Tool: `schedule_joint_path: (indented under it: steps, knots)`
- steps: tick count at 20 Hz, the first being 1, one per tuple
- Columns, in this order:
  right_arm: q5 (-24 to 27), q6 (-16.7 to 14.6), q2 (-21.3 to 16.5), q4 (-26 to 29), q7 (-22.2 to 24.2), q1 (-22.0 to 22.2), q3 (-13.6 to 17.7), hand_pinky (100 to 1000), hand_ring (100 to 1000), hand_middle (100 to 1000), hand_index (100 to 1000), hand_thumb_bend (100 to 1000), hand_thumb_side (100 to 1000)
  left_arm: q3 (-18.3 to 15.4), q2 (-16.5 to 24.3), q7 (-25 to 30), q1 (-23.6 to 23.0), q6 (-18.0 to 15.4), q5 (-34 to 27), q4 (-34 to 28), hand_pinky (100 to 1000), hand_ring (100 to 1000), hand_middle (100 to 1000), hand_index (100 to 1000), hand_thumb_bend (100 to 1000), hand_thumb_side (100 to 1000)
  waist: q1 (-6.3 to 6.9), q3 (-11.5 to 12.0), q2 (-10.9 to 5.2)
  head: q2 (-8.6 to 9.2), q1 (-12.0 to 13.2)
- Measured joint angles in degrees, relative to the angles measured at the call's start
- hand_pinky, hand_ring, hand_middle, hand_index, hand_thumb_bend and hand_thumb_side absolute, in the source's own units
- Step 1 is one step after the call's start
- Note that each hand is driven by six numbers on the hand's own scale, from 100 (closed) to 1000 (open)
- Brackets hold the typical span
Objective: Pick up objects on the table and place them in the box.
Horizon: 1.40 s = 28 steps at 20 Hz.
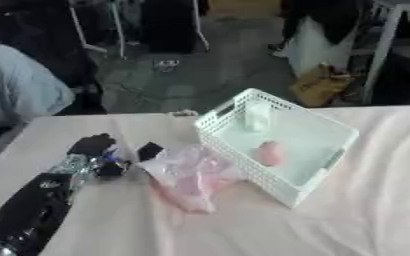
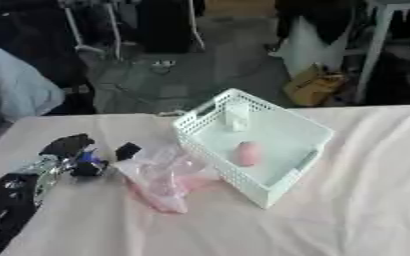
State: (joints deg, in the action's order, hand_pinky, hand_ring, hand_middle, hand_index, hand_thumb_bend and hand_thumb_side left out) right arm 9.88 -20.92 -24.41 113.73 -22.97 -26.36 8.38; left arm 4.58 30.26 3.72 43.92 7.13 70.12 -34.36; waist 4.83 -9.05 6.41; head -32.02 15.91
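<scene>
A white lattice box (image 1: 324, 176) stands askew on the table, right of centre. Inside it lie a pink rounded object (image 1: 271, 153) and a small white object (image 1: 257, 116) at the far wall. A clear plastic bag with pink contents (image 1: 191, 177) lies against the box's left wall. My left hand (image 1: 95, 150), black with a blue spot, sits just left of the bag, with its arm (image 1: 29, 212) coming from the lower left corner. A small black shape (image 1: 149, 150) touches the bag's left edge between hand and bag. My right hand is out of sight.
The table (image 1: 366, 220) carries a pale pinkish cloth, bare at the front and right. A person in a grey top (image 1: 16, 90) sits at the far left edge. Beyond the table are chair legs, a brown bag (image 1: 318, 85) and a white table leg.
</scene>
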Motion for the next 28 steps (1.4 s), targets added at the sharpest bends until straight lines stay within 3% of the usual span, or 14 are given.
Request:
schedule_joint_path:
  steps: [9, 13, 16, 17, 18, 19, 20, 21, 22, 25, 26, 27, 28]
  knots:
    - [0.2, -0.5, 0.0, 0.0, -0.5, -0.1, -0.3, 840, 900, 782, 805, 100, 765, -1.0, 0.0, 6.7, 0.0, -1.4, -0.8, 1.8, 978, 1000, 1000, 1000, 485, 805, 0.0, 0.1, 0.3, 0.0, 0.6]
    - [0.2, -0.6, 0.0, 0.0, -1.3, -0.3, -0.3, 841, 901, 781, 801, 100, 761, -1.2, 0.0, 9.2, 0.0, -1.4, -2.5, 1.9, 926, 987, 984, 1000, 490, 792, 0.0, -0.2, 0.33, 0.0, 1.0]
    - [0.2, -0.5, 0.0, 0.0, -1.9, -0.4, -0.3, 841, 902, 782, 792, 100, 754, -1.3, -0.1, 9.0, 0.1, -1.2, -3.3, 1.6, 733, 842, 821, 1000, 485, 705, 0.0, -0.4, 0.37, 0.03, 1.2]
    - [0.2, -0.4, 0.0, 0.0, -2.1, -0.4, -0.3, 841, 902, 782, 792, 100, 754, -1.3, -0.2, 8.6, 0.2, -1.1, -3.6, 1.4, 733, 842, 821, 1000, 485, 705, 0.0, -0.4, 0.4, 0.06, 1.3]
    - [0.2, -0.4, 0.0, 0.0, -2.3, -0.4, -0.3, 841, 902, 782, 792, 100, 754, -1.3, -0.5, 8.1, 0.2, -0.9, -3.9, 1.3, 560, 710, 752, 999, 458, 677, 0.0, -0.4, 0.45, 0.15, 1.3]
    - [0.2, -0.3, 0.0, 0.0, -2.5, -0.6, -0.3, 841, 902, 782, 792, 100, 754, -1.3, -0.6, 7.6, 0.2, -0.8, -4.2, 1.2, 560, 710, 752, 999, 458, 677, 0.0, -0.5, 0.46, 0.27, 1.4]
    - [0.2, -0.3, 0.0, 0.0, -2.7, -0.7, -0.3, 841, 902, 782, 792, 100, 755, -1.3, -0.7, 7.1, 0.2, -0.7, -4.5, 1.1, 397, 607, 716, 968, 387, 647, 0.0, -0.5, 0.47, 0.44, 1.5]
    - [0.2, -0.2, 0.0, 0.0, -2.8, -0.8, -0.3, 841, 902, 782, 792, 100, 755, -1.3, -0.9, 6.6, 0.3, -0.5, -4.6, 1.0, 397, 607, 716, 968, 387, 647, 0.0, -0.6, 0.49, 0.48, 1.5]
    - [0.2, -0.2, 0.1, 0.0, -2.9, -0.9, -0.3, 841, 902, 782, 791, 100, 755, -1.2, -1.1, 6.1, 0.4, -0.2, -4.8, 1.0, 275, 492, 632, 924, 307, 597, 0.0, -0.8, 0.54, 0.51, 1.5]
    - [0.2, -0.1, 0.3, 0.0, -3.2, -1.1, -0.3, 841, 902, 782, 791, 100, 755, -1.2, -1.6, 4.4, 0.6, 0.6, -4.9, 1.0, 262, 479, 621, 917, 298, 590, 0.0, -1.0, 0.66, 0.7, 1.6]
    - [0.2, -0.1, 0.4, 0.0, -3.3, -1.1, -0.3, 841, 902, 783, 784, 100, 759, -1.2, -1.6, 4.0, 0.6, 0.8, -4.9, 1.0, 100, 190, 362, 685, 170, 478, 0.0, -1.1, 0.66, 0.72, 1.6]
    - [0.2, -0.1, 0.4, 0.0, -3.3, -1.2, -0.3, 841, 902, 783, 784, 100, 759, -1.2, -1.6, 3.3, 0.6, 0.9, -4.9, 1.0, 100, 190, 362, 685, 170, 478, 0.0, -1.1, 0.66, 0.72, 1.7]
    - [0.2, -0.1, 0.4, 0.0, -3.4, -1.3, -0.3, 841, 902, 783, 784, 100, 758, -1.2, -1.6, 2.4, 0.6, 1.0, -4.9, 1.0, 100, 100, 268, 567, 136, 439, 0.0, -1.1, 0.66, 0.72, 1.7]
